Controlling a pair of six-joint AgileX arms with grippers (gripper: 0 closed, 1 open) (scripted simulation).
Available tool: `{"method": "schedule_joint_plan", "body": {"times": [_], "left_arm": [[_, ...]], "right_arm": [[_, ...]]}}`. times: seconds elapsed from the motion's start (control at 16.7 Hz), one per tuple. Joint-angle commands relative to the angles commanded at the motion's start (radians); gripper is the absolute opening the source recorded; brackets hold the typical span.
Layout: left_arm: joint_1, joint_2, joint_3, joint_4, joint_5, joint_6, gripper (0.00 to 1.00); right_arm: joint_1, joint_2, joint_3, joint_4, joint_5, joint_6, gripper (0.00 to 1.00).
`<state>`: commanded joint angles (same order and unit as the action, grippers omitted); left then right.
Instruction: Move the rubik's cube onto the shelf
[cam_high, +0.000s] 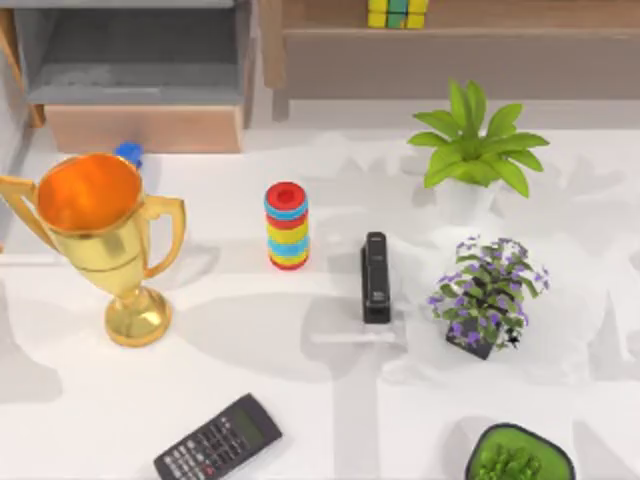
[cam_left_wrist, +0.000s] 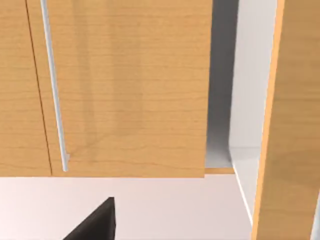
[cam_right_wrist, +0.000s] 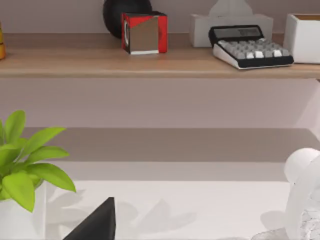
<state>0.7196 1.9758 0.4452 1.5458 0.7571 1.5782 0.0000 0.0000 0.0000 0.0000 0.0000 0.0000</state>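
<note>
The rubik's cube (cam_high: 397, 13), with yellow and green tiles showing, rests on the shelf (cam_high: 520, 16), a light-brown board along the table's back right with a grey-beige panel under its front edge. In the right wrist view the same shelf (cam_right_wrist: 100, 64) runs across the picture, and a dark part of my right gripper (cam_right_wrist: 95, 225) sits low over the white table, well short of the shelf. In the left wrist view, a dark part of my left gripper (cam_left_wrist: 95, 225) hangs before a wooden cabinet door (cam_left_wrist: 125, 85) with a silver handle.
On the table stand a gold trophy (cam_high: 100, 235), a ring stack (cam_high: 287, 225), a black stapler (cam_high: 376, 277), a green plant (cam_high: 470, 150), a purple-flowered plant (cam_high: 487, 292), a calculator (cam_high: 218, 440) and a green pot (cam_high: 518, 455). A grey-lined box compartment (cam_high: 135, 60) is at back left.
</note>
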Motion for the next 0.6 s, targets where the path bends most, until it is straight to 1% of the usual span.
{"method": "schedule_joint_plan", "body": {"times": [0.36, 0.6], "left_arm": [[0.0, 0.016, -0.008, -0.005, 0.004, 0.013, 1.0], [-0.015, 0.02, 0.01, -0.015, -0.009, 0.011, 1.0]], "right_arm": [[0.0, 0.0, 0.0, 0.0, 0.0, 0.0, 1.0], [0.0, 0.0, 0.0, 0.0, 0.0, 0.0, 1.0]]}}
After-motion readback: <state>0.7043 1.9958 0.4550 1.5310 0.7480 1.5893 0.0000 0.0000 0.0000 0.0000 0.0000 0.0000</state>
